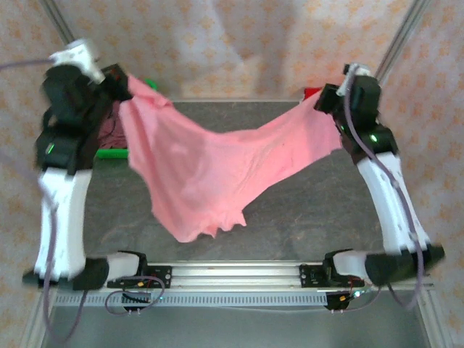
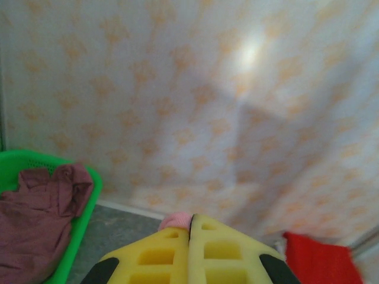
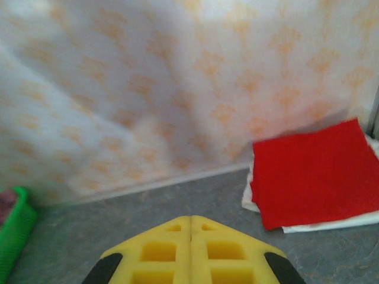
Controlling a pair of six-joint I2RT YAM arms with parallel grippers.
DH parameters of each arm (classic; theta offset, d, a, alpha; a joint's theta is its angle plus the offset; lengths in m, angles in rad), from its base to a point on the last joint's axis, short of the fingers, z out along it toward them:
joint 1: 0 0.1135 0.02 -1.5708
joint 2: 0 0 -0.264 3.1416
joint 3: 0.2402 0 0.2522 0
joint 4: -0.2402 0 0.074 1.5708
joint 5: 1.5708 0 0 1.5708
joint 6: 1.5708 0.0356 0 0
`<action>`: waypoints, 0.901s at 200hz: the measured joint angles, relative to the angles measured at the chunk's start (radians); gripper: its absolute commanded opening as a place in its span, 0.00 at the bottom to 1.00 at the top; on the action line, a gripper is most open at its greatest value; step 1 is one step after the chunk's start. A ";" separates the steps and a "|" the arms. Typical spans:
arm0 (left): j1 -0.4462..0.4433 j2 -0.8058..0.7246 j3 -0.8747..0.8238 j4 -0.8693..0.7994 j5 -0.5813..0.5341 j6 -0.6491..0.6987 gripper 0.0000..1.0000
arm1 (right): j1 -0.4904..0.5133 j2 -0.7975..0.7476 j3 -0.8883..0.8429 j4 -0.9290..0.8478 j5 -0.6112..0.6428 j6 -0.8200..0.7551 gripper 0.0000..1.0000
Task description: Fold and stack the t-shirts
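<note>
1. Table (image 1: 312, 210): grey top, taken as reference for all places below.
2. Pink t-shirt (image 1: 210, 163): strung in the air over the table's middle, long axis running left to right from one gripper to the other. Upper edge slack, loose body sagging toward the table's near edge. Count: one.
3. Green basket (image 2: 83, 236): at the table's far left corner. Count: one.
4. Maroon t-shirt (image 2: 35, 219): crumpled inside that basket, unfolded. Count: one.
5. Red t-shirt (image 3: 314, 171): folded flat at the table's far right corner. Count: one.
6. White t-shirt (image 3: 337, 223): folded, lying under the red one, edges just showing. Count: one. Total shirts: four.
7. Left gripper (image 2: 190, 219): above the table's far left side, pads pressed together on a corner of pink cloth.
8. Right gripper (image 3: 190, 220): above the table's far right side, pads pressed together. Cloth not seen from the wrist, yet the top view shows the shirt's other end drawn up to it.
9. Judgement: each arm at one end, neither nearer. Coming move likely a level lowering onto bare table, turning on that left-right span staying spread.
</note>
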 measured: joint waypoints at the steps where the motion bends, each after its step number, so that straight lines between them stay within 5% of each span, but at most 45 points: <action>1: 0.002 0.018 0.004 0.005 0.000 0.003 0.00 | -0.002 0.012 0.002 0.004 0.000 -0.001 0.00; 9: 0.004 0.127 0.031 0.032 0.003 0.022 0.00 | -0.013 0.089 0.010 0.024 -0.003 0.004 0.00; 15: 0.004 0.212 0.062 0.038 0.004 0.037 0.16 | -0.019 0.148 0.018 0.038 -0.007 0.010 0.01; 36: 0.009 0.574 0.322 0.011 0.035 0.089 0.48 | -0.034 0.325 0.045 0.070 -0.013 0.039 0.36; 61: 0.004 0.975 0.776 -0.115 0.079 0.129 0.55 | -0.040 0.428 0.045 0.080 -0.019 0.063 0.44; 84: -0.035 1.044 0.838 -0.266 0.056 0.153 0.57 | -0.040 0.394 -0.019 0.101 -0.027 0.072 0.45; 98: -0.088 0.921 0.626 -0.247 0.031 0.154 0.58 | -0.040 0.341 -0.081 0.112 -0.039 0.076 0.46; 140: -0.285 0.274 -0.476 0.094 0.064 0.029 0.52 | -0.020 0.244 -0.249 0.118 -0.103 0.079 0.48; 180: -0.302 0.244 -0.818 0.226 0.121 -0.064 0.55 | 0.004 0.338 -0.290 0.043 -0.102 0.082 0.49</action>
